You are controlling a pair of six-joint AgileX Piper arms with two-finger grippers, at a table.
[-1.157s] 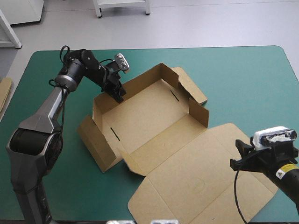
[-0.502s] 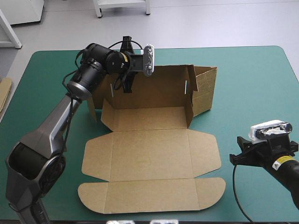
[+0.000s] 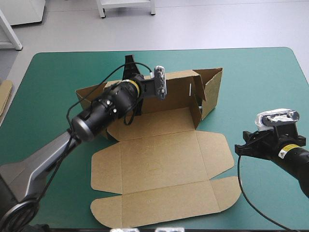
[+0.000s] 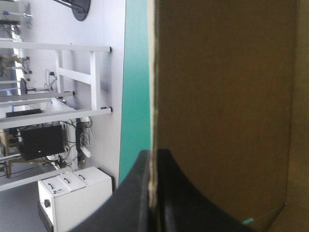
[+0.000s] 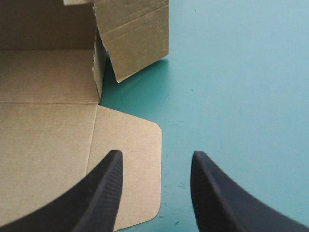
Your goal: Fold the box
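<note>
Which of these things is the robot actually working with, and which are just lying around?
In the job: box, its back wall pinched in the left gripper; right gripper, open near its right flap.
Lying about: spare board at the table's left edge.

The teal-green table (image 3: 270, 77) fills most of the frame, the brown box (image 3: 159, 164) resting on it at centre, its lid flat toward the lower edge

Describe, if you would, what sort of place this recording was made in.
Probably a robotics lab: at a teal-green table the left gripper is shut on a brown box, the right gripper open, with a white rack and cabinet on bare floor beyond.
</note>
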